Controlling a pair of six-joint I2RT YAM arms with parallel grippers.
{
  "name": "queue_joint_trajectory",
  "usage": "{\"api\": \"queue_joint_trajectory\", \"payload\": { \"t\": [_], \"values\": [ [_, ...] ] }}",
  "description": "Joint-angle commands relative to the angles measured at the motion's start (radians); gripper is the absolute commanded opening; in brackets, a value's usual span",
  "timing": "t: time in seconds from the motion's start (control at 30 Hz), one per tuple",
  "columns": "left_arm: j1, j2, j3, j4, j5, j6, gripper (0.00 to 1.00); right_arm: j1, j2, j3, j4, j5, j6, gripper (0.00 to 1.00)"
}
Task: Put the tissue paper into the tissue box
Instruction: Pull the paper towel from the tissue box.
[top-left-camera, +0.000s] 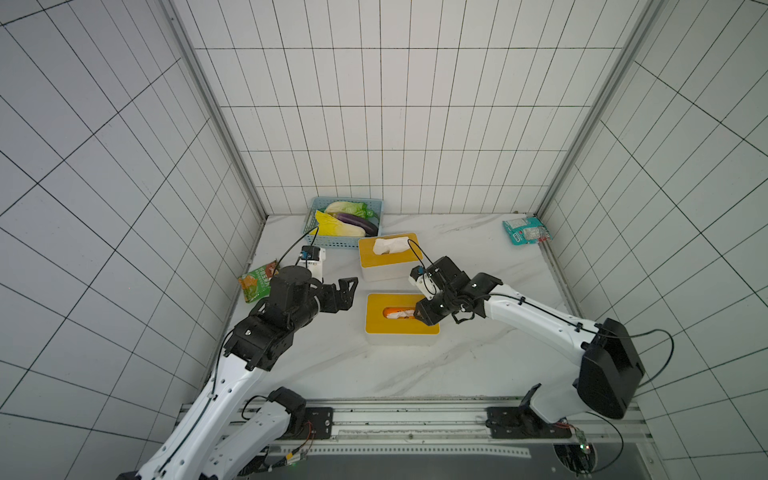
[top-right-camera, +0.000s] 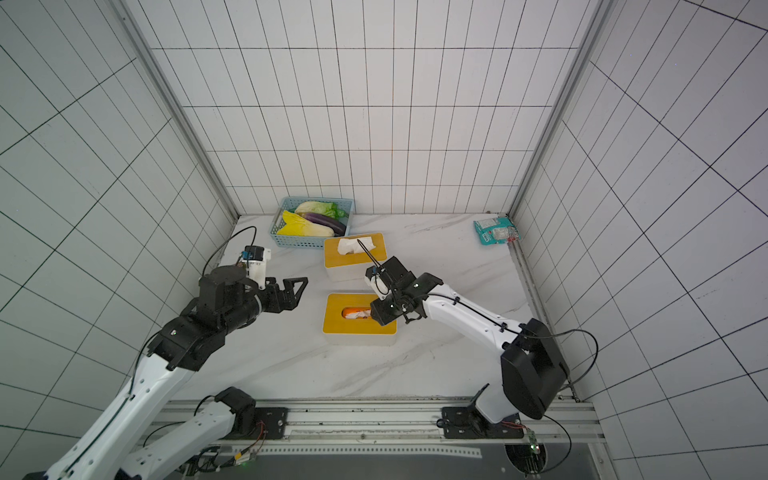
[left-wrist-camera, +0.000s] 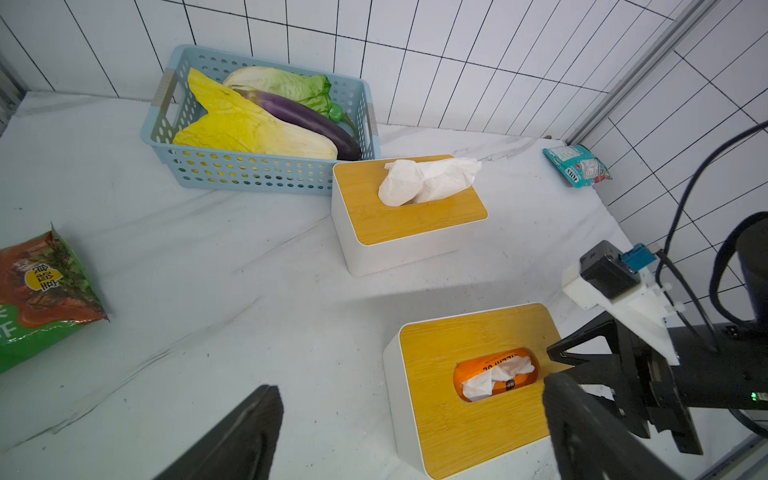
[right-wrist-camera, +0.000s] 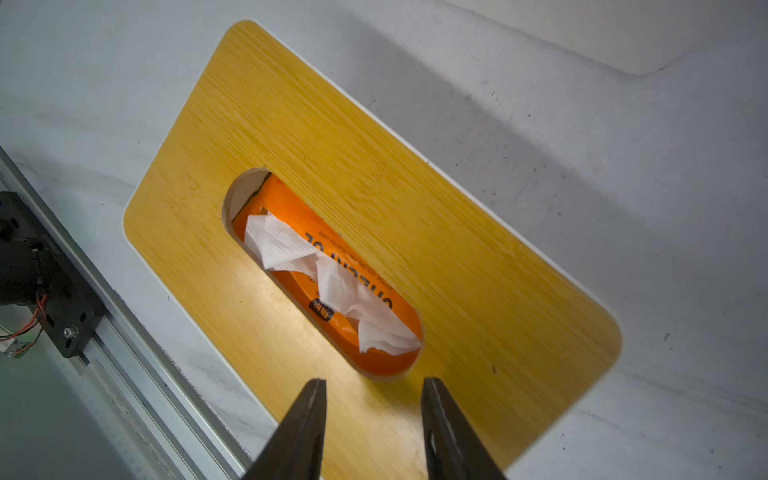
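The near tissue box (top-left-camera: 399, 330) (top-right-camera: 357, 328) (left-wrist-camera: 469, 424) (right-wrist-camera: 457, 208) is white with a bamboo lid. Through its oval slot shows an orange tissue pack with crumpled white tissue paper (top-left-camera: 398, 314) (top-right-camera: 358, 314) (left-wrist-camera: 494, 376) (right-wrist-camera: 332, 282) lying in the opening. My right gripper (top-left-camera: 417, 318) (top-right-camera: 374, 320) (right-wrist-camera: 374, 380) hovers over the slot's right end, open, with nothing between its fingers. Left of the box my left gripper (top-left-camera: 351, 295) (top-right-camera: 297, 293) (left-wrist-camera: 413, 386) stands wide open and empty. A second, like box (top-left-camera: 386, 262) (left-wrist-camera: 407, 224) behind has tissue (top-left-camera: 390, 245) (left-wrist-camera: 428, 180) sticking out.
A blue basket (top-left-camera: 345, 242) (left-wrist-camera: 257, 174) of vegetables sits at the back by the wall. A green snack bag (top-left-camera: 255, 282) (left-wrist-camera: 41, 291) lies at the left edge, a teal packet (top-left-camera: 525, 230) (left-wrist-camera: 577, 166) in the back right corner. A metal rail (top-left-camera: 407, 415) runs along the front.
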Motion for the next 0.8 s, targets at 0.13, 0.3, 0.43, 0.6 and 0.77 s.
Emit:
{"api": "queue_joint_trajectory", "payload": {
  "t": [0.13, 0.3, 0.43, 0.6, 0.77],
  "values": [
    [0.006, -0.086, -0.067, 0.003, -0.026, 0.074, 0.96, 0.044, 0.06, 0.065, -0.028, 0.088, -0.006, 0.38],
    [0.006, -0.144, -0.112, 0.033, -0.028, 0.079, 0.96, 0.052, 0.087, 0.079, -0.028, 0.117, 0.005, 0.35],
    [0.006, -0.172, -0.135, 0.045, -0.032, 0.084, 0.96, 0.056, 0.101, 0.085, -0.028, 0.134, 0.015, 0.31],
    [0.006, -0.174, -0.15, 0.047, -0.031, 0.079, 0.96, 0.058, 0.113, 0.089, -0.033, 0.146, 0.02, 0.22],
    [0.006, -0.182, -0.155, 0.043, -0.031, 0.076, 0.96, 0.057, 0.112, 0.096, -0.042, 0.14, 0.026, 0.1]
  ]
}}
